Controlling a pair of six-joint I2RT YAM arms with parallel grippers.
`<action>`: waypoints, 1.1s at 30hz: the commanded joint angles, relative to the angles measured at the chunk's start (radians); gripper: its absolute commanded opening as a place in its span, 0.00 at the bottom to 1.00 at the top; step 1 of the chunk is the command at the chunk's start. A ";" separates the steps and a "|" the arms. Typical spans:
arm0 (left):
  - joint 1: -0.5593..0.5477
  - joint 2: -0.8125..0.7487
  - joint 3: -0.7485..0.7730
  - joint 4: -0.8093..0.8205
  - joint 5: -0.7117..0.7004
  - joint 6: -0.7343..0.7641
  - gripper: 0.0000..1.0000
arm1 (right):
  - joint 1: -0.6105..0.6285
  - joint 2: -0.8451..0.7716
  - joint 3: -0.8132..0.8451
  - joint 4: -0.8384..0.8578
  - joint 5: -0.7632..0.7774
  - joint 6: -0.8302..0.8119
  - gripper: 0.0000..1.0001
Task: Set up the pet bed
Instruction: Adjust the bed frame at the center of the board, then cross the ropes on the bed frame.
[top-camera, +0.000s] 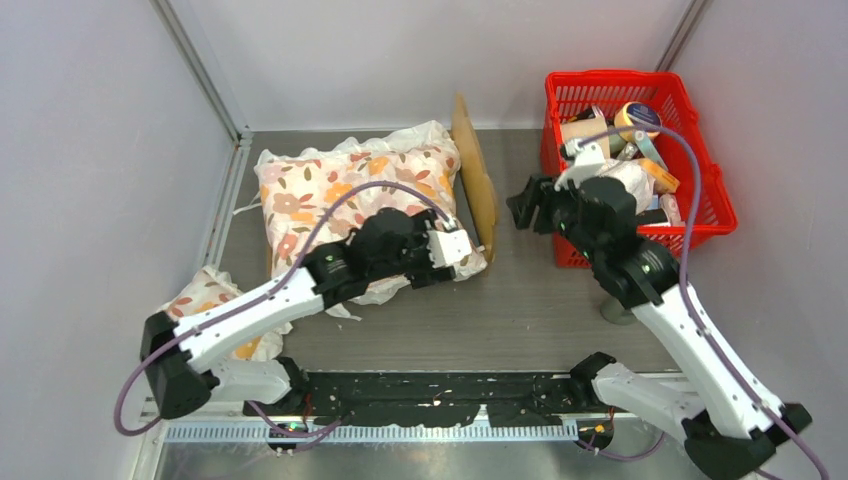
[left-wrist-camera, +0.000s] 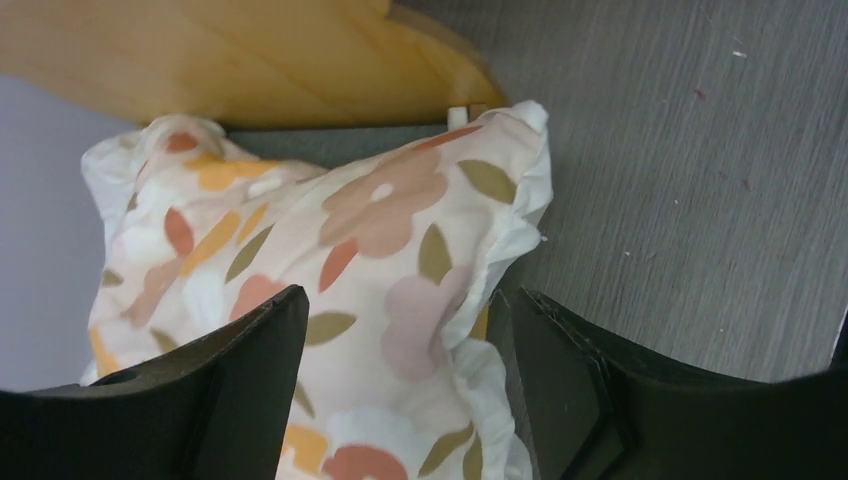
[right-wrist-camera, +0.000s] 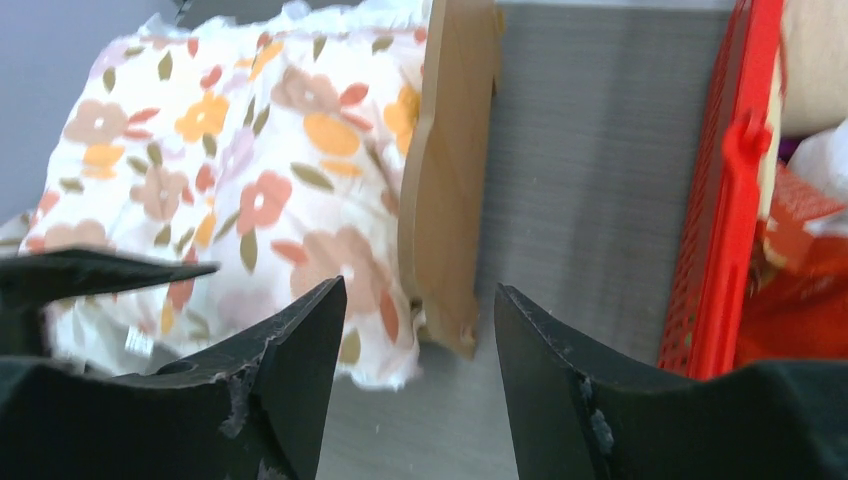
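The pet bed (top-camera: 473, 170) lies at mid table, its light-wood headboard (right-wrist-camera: 450, 180) standing on the right end. A white floral cushion (top-camera: 350, 185) lies on it and covers nearly all of its dark grey fabric (left-wrist-camera: 330, 145). My left gripper (top-camera: 462, 256) hangs open over the cushion's near right corner (left-wrist-camera: 380, 220), one finger on each side of the frilled edge, gripping nothing. My right gripper (top-camera: 522, 208) stands open just right of the headboard, above bare table, nothing between its fingers (right-wrist-camera: 300, 350).
A red plastic basket (top-camera: 610, 78) holding several items stands at the back right, close behind my right arm. A second small floral cushion (top-camera: 205, 300) lies at the near left under my left arm. Grey walls close in the left, back and right.
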 joint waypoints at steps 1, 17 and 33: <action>-0.053 0.118 0.026 0.132 0.077 0.166 0.78 | 0.005 -0.186 -0.177 0.041 -0.106 0.005 0.63; 0.004 0.296 0.088 0.292 0.042 0.058 0.00 | 0.005 -0.447 -0.497 0.118 -0.304 0.025 0.60; 0.388 0.272 0.083 0.412 0.646 -0.533 0.00 | 0.018 -0.356 -0.654 0.563 -0.323 0.006 0.42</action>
